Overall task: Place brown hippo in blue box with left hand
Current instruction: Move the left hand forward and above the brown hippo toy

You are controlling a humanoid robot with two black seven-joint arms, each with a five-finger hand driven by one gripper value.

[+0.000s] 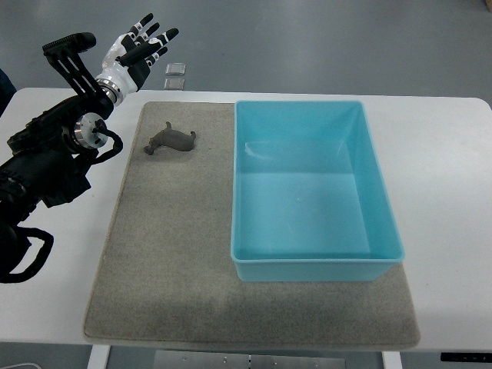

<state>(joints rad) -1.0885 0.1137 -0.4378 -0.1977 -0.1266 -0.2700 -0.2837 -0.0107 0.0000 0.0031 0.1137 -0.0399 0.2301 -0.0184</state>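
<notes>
Top view: left hand [138, 48] up at eleven o'clock beyond the table [453, 192] edge, fingers spread, holding nothing. Should drop toward six o'clock onto the brown hippo [171, 141], closing around the body, then carry toward three o'clock into the blue box [307, 265]. Small, dark brown, lying on the grey mat [169, 269], just left of the box, untouched.

A robot test lab, by the look of it: a plain white table [438, 154] on a height-adjustable frame, a grey felt mat [169, 261] laid as a work surface, and a smooth grey floor [323, 46] with two metal floor plates [175, 75].
</notes>
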